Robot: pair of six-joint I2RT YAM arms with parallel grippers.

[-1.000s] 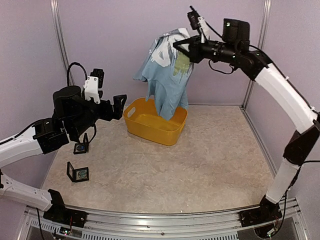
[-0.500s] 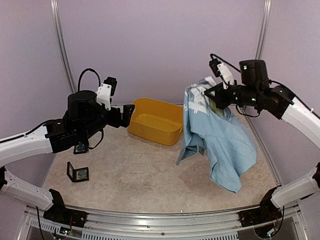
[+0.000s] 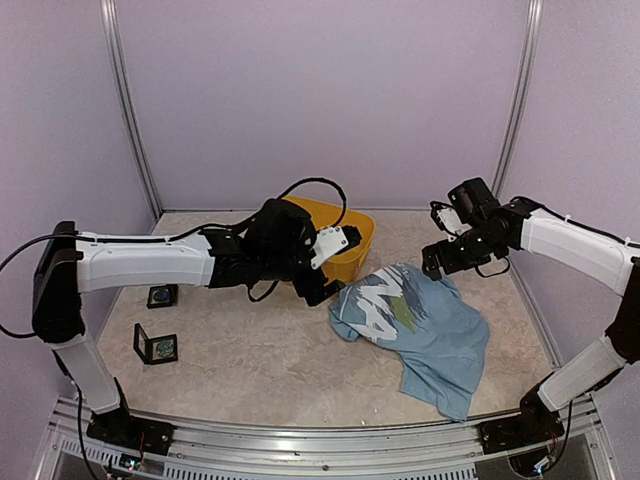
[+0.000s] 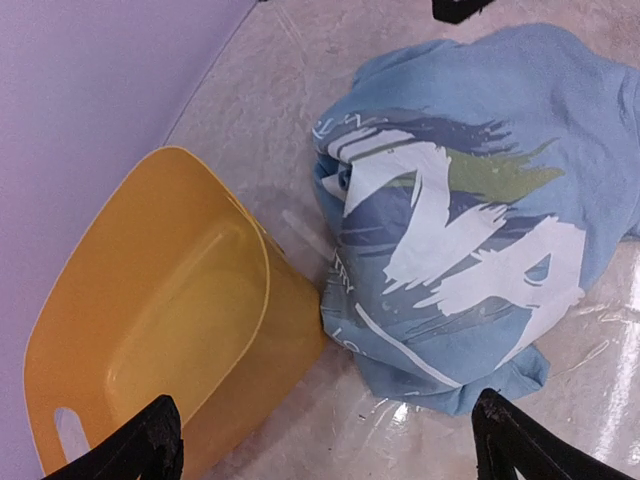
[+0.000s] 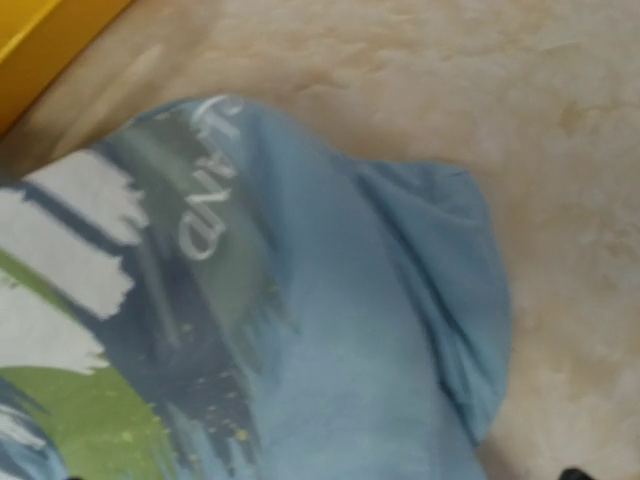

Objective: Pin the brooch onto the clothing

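a light blue t-shirt (image 3: 420, 325) lies crumpled on the mottled beige table (image 3: 250, 370), right of centre, with its printed chest turned up. large white lettering (image 4: 450, 250) shows there, crossed by a green streak (image 4: 500, 175) and dark brush marks, and one end of the garment trails towards the near edge. the shirt's bunched upper edge sits just beside the wall of a yellow plastic basket (image 3: 355, 240), which stands upright near the back wall. the left arm stretches across the table, and its end effector (image 3: 333, 290) hangs over the gap between basket and shirt. its black fingertips (image 4: 150, 450) are spread wide at the bottom corners of the wrist view and nothing is between them. the right end effector (image 3: 437, 262) hovers above the far right edge of the shirt, apart from the cloth. it too is spread and grips nothing, with only a dark tip of one finger showing at the bottom edge of its own camera's blurred view of the fabric. two small black cases (image 3: 157, 346) stand open by the left wall, well apart from the shirt, each with something small and greenish inside, too small to make out.
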